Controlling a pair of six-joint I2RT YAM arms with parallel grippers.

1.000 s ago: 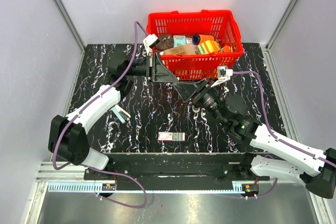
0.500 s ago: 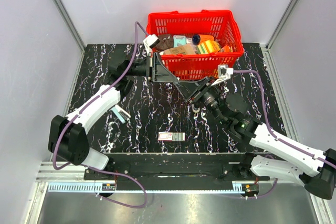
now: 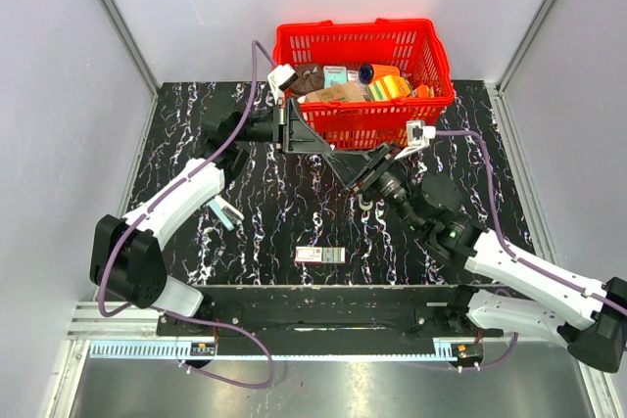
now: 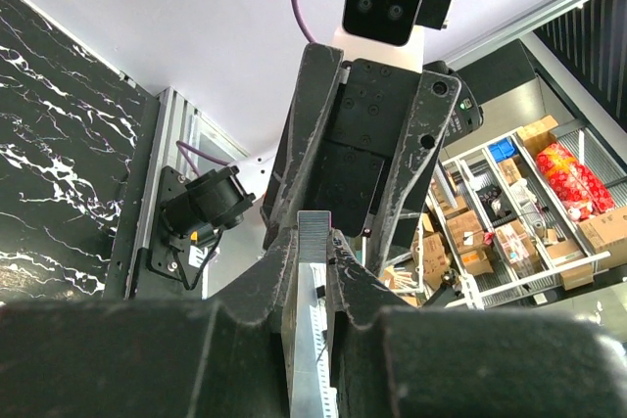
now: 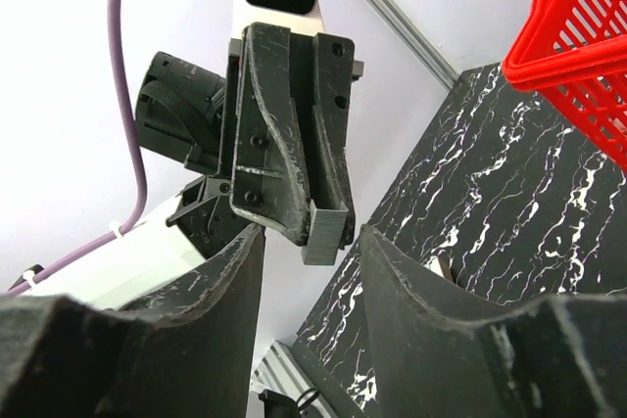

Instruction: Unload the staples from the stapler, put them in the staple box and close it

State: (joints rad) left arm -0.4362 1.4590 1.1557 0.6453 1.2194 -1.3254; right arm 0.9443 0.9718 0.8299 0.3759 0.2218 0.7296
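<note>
Stapler (image 4: 311,340) is held off the desk (image 3: 274,222), clamped in the left end effector (image 3: 302,137). Its grey rail points at the right end effector (image 3: 361,169). Right jaws are part-open, flanking the rail tip (image 5: 328,227); contact unclear.

Step, as judged: pull the staples. Centre on the strip, close lightly, draw straight along the rail; left grip firm.

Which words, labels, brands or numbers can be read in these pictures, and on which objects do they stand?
No text can be quoted: nothing is legible in any view.
Small red-and-white box: it has print, but too small to read.
Packages in the red basket: print too small to read.
Cartons in the background of the left wrist view: blurred, unreadable.
</note>
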